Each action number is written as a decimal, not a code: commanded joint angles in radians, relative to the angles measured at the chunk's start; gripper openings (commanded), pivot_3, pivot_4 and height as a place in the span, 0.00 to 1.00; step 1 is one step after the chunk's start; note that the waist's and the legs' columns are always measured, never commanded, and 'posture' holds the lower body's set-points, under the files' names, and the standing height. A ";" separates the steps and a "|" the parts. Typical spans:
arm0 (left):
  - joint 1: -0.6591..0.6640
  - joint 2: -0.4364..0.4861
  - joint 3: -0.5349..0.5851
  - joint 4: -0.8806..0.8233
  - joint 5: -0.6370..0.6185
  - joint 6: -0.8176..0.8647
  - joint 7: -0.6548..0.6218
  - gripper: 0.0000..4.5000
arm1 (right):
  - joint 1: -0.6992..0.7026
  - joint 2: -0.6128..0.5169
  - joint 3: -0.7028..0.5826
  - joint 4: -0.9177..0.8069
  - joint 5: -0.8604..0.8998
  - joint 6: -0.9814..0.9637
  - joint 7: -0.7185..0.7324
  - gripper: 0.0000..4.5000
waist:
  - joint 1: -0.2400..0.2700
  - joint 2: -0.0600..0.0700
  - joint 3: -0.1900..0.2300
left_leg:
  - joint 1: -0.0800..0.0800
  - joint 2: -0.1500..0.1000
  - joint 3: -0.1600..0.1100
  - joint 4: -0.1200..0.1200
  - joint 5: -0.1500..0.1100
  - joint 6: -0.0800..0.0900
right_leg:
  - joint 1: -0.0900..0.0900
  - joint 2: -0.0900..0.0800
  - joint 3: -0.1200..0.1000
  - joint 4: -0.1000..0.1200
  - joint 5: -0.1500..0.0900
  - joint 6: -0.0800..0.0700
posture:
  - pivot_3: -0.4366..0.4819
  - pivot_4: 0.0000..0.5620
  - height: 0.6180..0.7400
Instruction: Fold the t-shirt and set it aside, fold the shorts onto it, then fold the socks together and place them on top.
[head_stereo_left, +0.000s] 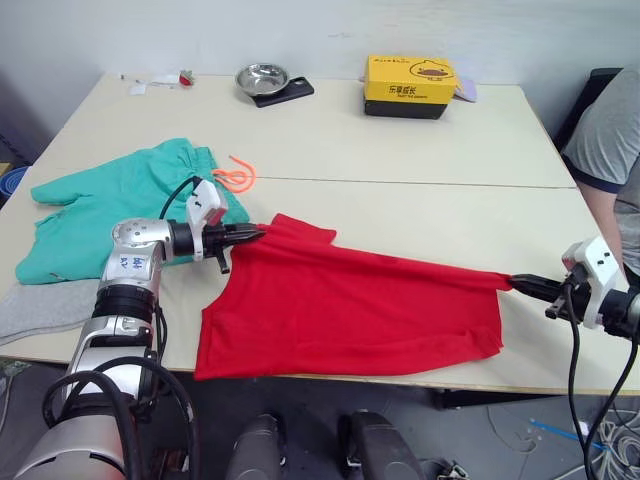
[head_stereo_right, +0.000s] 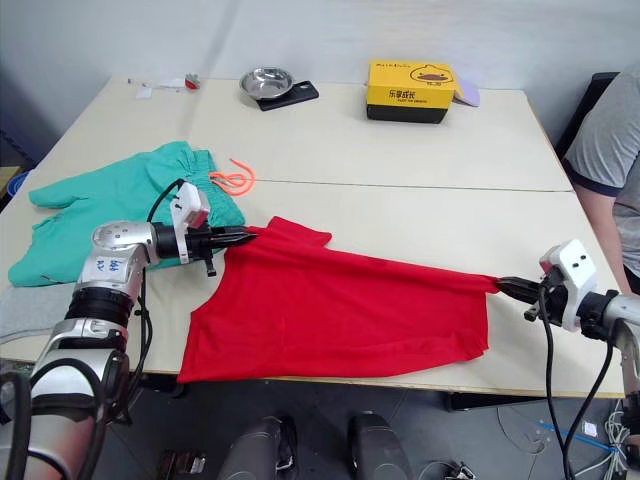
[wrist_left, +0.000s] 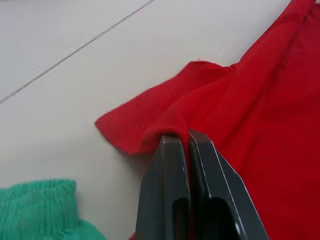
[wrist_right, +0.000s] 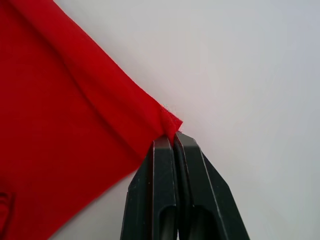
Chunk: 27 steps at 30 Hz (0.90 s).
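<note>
- I see a pale desk (head_stereo_left: 420, 150) against a white wall, with a person seated at its right
- Both my grippers, left (head_stereo_left: 262, 234) and right (head_stereo_left: 513, 282), have fingers clamped on the t-shirt (head_stereo_left: 350, 310)

You have the red t-shirt (head_stereo_left: 350, 310) stretched flat between both sets of jaws, each pinching an opposite end. The teal-green shorts (head_stereo_left: 105, 205), orange drawstring (head_stereo_left: 237, 177) trailing, lie crumpled just behind the left jaws. A light grey sock (head_stereo_left: 45, 305) lies at the table's edge beside the shorts.
</note>
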<state>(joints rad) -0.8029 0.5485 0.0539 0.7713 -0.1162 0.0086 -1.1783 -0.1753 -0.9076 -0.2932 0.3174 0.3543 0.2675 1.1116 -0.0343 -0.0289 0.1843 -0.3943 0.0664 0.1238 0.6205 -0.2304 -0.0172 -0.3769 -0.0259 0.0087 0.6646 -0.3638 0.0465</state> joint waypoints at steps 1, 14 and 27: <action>0.033 0.024 -0.012 -0.063 0.005 -0.022 0.013 0.00 | 0.032 -0.012 -0.033 -0.021 -0.005 -0.048 -0.004 0.00 | 0.001 0.000 0.000 | 0.000 0.000 0.000 0.000 0.000 0.000 | 0.000 0.000 0.000 0.000 0.000 0.000 | 0.48 0.27 1.00; 0.135 0.033 -0.010 -0.160 -0.036 0.101 0.059 0.11 | 0.089 0.002 -0.029 -0.051 0.037 0.008 -0.024 0.09 | 0.001 0.000 0.000 | 0.000 0.000 -0.001 0.000 -0.001 0.001 | 0.001 0.000 0.000 0.000 0.000 0.001 | 0.48 0.27 1.00; 0.057 0.183 0.071 -0.301 -0.239 0.570 -0.023 0.99 | 0.185 0.103 -0.195 -0.330 0.175 -0.172 -0.023 1.00 | 0.003 -0.001 0.001 | 0.001 0.000 -0.003 -0.001 -0.001 0.001 | 0.002 0.000 -0.001 0.000 0.001 0.001 | 0.48 0.27 1.00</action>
<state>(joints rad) -0.7016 0.7164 0.1060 0.4846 -0.3151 0.5166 -1.1941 0.0122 -0.8071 -0.4416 0.0505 0.4791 0.1194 1.0804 -0.0317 -0.0295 0.1849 -0.3934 0.0661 0.1203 0.6200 -0.2308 -0.0160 -0.3751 -0.0260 0.0074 0.6654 -0.3630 0.0479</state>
